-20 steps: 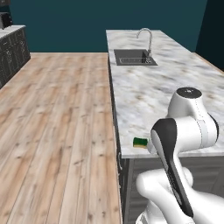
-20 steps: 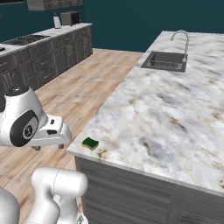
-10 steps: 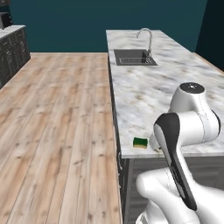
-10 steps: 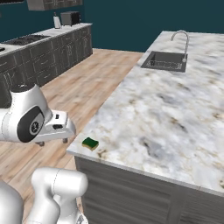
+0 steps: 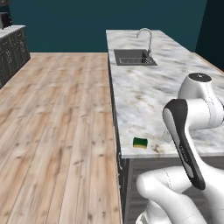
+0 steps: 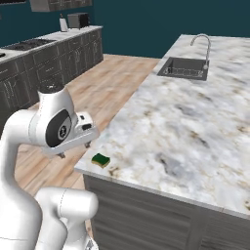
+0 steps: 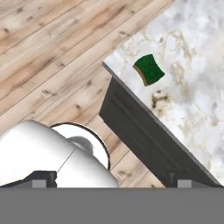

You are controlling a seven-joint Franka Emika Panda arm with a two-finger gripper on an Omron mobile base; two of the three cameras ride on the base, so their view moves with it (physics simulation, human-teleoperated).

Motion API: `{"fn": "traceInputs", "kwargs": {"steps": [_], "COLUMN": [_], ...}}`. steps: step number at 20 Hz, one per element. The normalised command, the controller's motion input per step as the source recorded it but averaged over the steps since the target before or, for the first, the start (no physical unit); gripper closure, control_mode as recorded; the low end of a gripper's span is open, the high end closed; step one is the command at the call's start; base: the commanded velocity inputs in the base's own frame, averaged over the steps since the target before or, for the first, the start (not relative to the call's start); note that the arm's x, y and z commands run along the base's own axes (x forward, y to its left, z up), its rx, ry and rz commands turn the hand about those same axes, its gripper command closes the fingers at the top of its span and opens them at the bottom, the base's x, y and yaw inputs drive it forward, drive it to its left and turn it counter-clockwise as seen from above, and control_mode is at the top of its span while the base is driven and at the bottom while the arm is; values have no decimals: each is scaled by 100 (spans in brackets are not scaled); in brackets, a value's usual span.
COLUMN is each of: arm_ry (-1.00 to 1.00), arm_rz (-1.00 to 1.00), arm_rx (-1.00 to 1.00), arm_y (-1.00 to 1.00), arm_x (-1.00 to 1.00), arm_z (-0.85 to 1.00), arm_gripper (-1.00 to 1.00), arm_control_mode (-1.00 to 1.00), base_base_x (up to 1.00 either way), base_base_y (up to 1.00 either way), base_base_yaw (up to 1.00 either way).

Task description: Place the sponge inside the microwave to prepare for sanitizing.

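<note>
The sponge (image 5: 140,142) (image 6: 100,159) is a small block with a green top and a yellow side. It lies flat near the front corner of the marble island counter (image 5: 144,96) (image 6: 185,132). In the hand view the sponge (image 7: 149,69) sits up and to the right, just inside the counter's corner. My gripper (image 6: 74,149) (image 7: 113,180) hangs open and empty over the floor, just left of that corner, well above the counter top and a little short of the sponge. The microwave is on the far back counter.
A sink (image 5: 133,57) (image 6: 185,68) with a curved faucet (image 5: 145,35) is set in the island's far end. Dark cabinets with a cooktop line the left wall (image 6: 44,58). Open wooden floor (image 5: 57,113) lies left of the island.
The arm has swung the hand up and toward the counter's corner. The sponge has not moved and the jaws have stayed open.
</note>
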Motion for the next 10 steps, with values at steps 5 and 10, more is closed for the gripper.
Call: {"fn": "traceInputs", "kwargs": {"steps": [5,10], "arm_ry": [-13,-5], "arm_rz": [10,0], "arm_rx": [-9,-2], "arm_y": [-8,12], "arm_x": [42,57], "arm_z": [-40,-26], "arm_gripper": [-100,-100], "arm_control_mode": [-100,-100], "base_base_x": [0,0], "base_base_y": [0,0], "base_base_yaw": [0,0]}}
